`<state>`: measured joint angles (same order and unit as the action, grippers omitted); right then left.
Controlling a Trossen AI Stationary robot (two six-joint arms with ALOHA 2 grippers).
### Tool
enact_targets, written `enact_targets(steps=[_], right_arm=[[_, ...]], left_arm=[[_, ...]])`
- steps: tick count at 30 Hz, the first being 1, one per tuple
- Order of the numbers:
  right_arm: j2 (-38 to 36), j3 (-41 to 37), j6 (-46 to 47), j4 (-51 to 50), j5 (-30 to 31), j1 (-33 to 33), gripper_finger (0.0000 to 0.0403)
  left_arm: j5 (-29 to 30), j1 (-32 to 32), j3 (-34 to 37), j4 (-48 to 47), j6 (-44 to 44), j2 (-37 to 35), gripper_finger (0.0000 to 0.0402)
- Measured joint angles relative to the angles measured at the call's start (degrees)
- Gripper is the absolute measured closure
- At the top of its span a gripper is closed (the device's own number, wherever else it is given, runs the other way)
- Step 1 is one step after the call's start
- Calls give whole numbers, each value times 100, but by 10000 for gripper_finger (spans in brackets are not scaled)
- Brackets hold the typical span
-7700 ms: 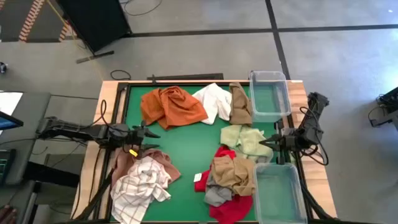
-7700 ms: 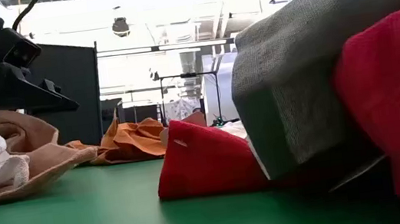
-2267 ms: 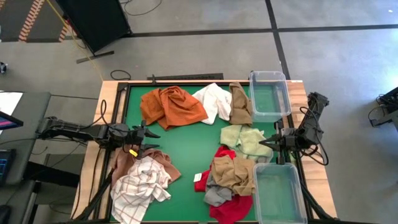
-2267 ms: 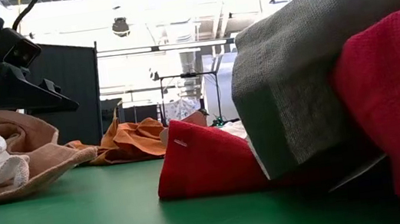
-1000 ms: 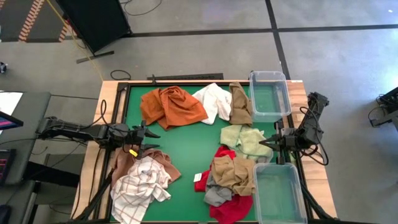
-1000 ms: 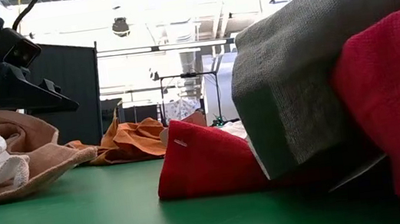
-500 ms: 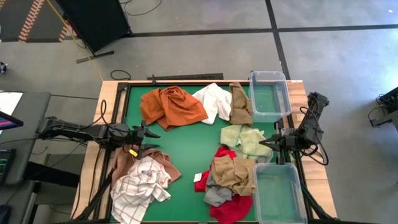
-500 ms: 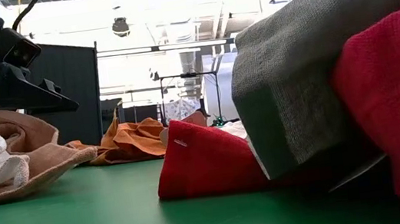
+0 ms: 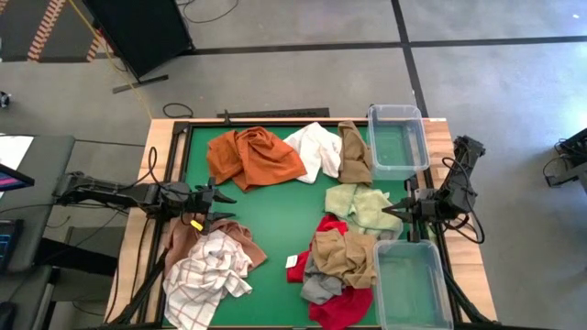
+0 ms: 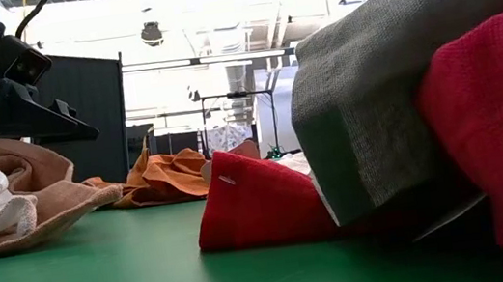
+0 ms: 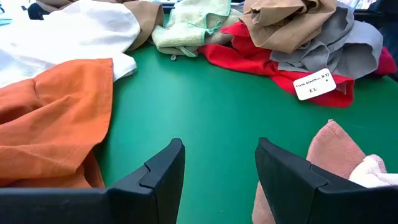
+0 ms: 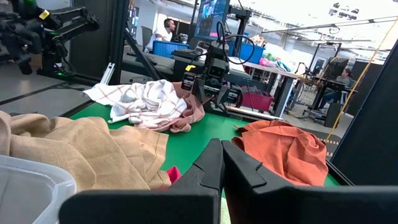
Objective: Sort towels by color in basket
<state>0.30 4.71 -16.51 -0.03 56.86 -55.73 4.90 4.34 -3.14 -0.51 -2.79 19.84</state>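
Both claws are held idle at the sides of the green surface (image 9: 275, 220): the left claw (image 9: 223, 209) is seen with its jaws parted and nothing between them, just beside the pink-brown towel (image 9: 188, 240) and the white-with-red-check towel (image 9: 209, 270), while the right claw (image 9: 387, 210) is shut on nothing, next to the pale green towel (image 9: 364, 205). No towel has yet been placed in either clear basket (image 9: 397, 137), so the sorting is judged not begun. The towels are spread over the surface: a rust orange towel (image 9: 252, 156), a white towel (image 9: 316, 147) and a brown towel (image 9: 353, 151) at the far edge, and a heap of tan towel (image 9: 344, 255), grey towel (image 9: 319, 286) and red towel (image 9: 344, 304) near the second basket (image 9: 410, 284). Trouble is most likely in that heap, where two colours could be lifted together because the cloths overlap. A trailing corner could also be caught on a basket rim, or the light basket could be pushed aside.
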Motion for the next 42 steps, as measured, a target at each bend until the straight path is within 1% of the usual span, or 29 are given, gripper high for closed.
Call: enact_targets(steps=[21, 26, 35, 37, 39, 42], right_arm=[[0, 1, -1, -1, 2, -1, 370], [2, 0, -329, 0, 2, 0, 370], [2, 0, -286, 4, 2, 0, 370], [0, 0, -39, 60, 2, 0, 370], [2, 2, 398, 193, 2, 0, 370], [0, 2, 515, 380, 2, 0, 370]], left_arm=[[-1, 0, -2, -1, -2, 1, 217], [-1, 1, -1, -1, 0, -1, 217], [-1, 0, 0, 0, 0, 0, 217], [0, 2, -1, 0, -1, 0, 217], [0, 0, 0, -1, 0, 0, 217], [-1, 0, -1, 0, -1, -1, 217]])
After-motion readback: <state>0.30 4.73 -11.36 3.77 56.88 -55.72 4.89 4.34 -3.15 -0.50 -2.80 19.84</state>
